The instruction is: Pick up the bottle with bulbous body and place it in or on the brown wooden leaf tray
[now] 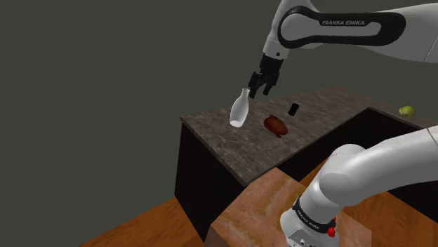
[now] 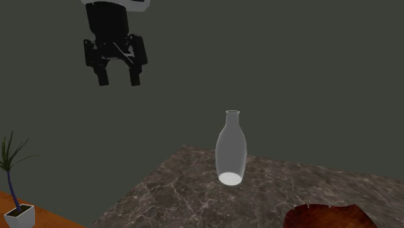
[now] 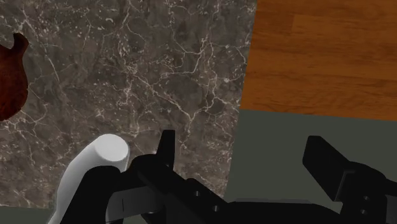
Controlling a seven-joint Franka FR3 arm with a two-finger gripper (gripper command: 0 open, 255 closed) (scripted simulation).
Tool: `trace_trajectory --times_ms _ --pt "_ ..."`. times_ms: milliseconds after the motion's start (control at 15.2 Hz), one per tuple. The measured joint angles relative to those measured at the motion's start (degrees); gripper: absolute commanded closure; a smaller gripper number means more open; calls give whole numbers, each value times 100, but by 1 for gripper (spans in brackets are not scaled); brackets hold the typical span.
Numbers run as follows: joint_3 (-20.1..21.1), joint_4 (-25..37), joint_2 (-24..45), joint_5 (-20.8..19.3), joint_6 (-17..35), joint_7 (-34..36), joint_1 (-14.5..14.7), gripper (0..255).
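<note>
Gripper (image 2: 118, 81) all black, its two fingers (image 3: 167, 147) spread apart and empty, poised in the air above the countertop (image 2: 188, 188), higher than the bottle (image 2: 231, 150) and toward the second exterior view's left of it. "FRANKA EMIKA" in pale capitals along the dark band of the white arm (image 1: 347, 22); finer lettering on the collar near its base, too small to read. Bottle pale and translucent, bulbous below a narrow neck with a flared lip, upright on a bright white base near the countertop's edge; from the wrist camera, opaque white and rounded, just beside the outer face of one finger and outside the gap, contact impossible to judge. Countertop of dark grey stone veined in white, over black cabinet sides. Leaf tray (image 1: 276, 125) reddish brown, wood-grained, shallow and pointed at one end, flat on the stone near the bottle but apart from it. Beyond the tray, small black object (image 1: 293, 109), upright; farther off, rounded yellow-green object (image 1: 406, 111). Stand (image 1: 260, 203) a box of warm wood grain; floor (image 3: 324, 57) of orange-brown planks, with a spiky green potted plant (image 2: 18, 212) in a white pot.
</note>
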Motion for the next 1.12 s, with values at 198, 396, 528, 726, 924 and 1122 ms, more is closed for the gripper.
trace_trajectory --times_ms 198,396,528,726,924,1122 --pt "-241 245 503 -58 246 -227 -81 0" --pt "-467 585 1069 -60 454 -455 -142 0" --pt "-643 868 1461 -44 550 -655 -197 0" --pt "-861 1357 2079 48 660 -923 -260 0" --pt "-1064 1922 2729 202 708 -1215 -343 0" --pt "-1226 2444 3349 389 750 -1499 -455 0"
